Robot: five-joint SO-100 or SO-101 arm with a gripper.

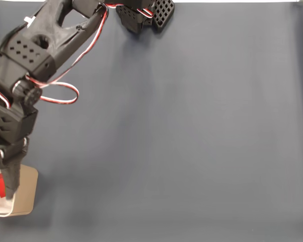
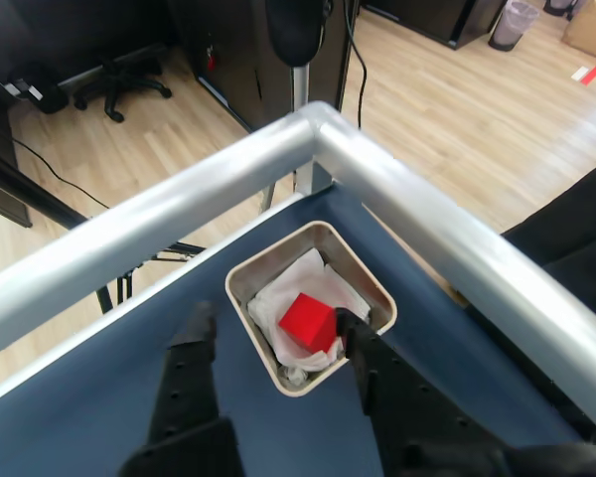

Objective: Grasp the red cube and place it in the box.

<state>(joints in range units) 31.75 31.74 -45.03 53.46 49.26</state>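
I judge this the release step. My gripper [image 2: 273, 333] stands spread open above the box [image 2: 241, 278], and the red cube [image 2: 308, 323] lies inside on the white lining, just beside the right-hand finger [image 2: 363, 348]. Next I need a straight lift clear, without nudging the rim.
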